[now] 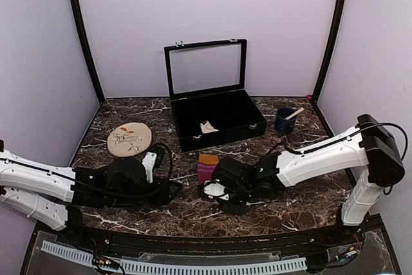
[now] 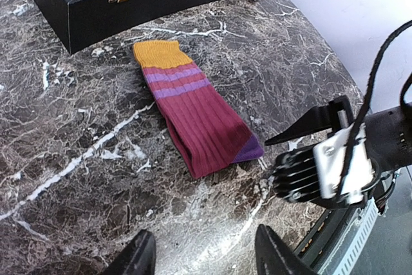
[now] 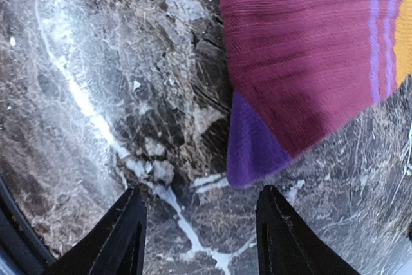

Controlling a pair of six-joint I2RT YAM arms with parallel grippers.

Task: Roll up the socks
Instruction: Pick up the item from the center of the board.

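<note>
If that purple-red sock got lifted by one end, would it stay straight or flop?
Probably flop: the sock is thin ribbed knit lying flat. Likely light too. A push may bunch it on the marble table.

Soft, even light falls from above in the top view. The lavender walls point(image 1: 129, 17) glow, and the dark marble counter point(image 1: 309, 191) carries only faint shadows. The black box point(image 1: 219, 120) swallows the detail inside it. In the left wrist view the wall point(image 2: 360, 4) is washed out almost to white. The right wrist view bends at its edges, the magenta sock point(image 3: 309, 62) looks slightly soft, perhaps from motion blur, and the right end effector point(image 3: 203, 239) reads as a black silhouette.
</note>
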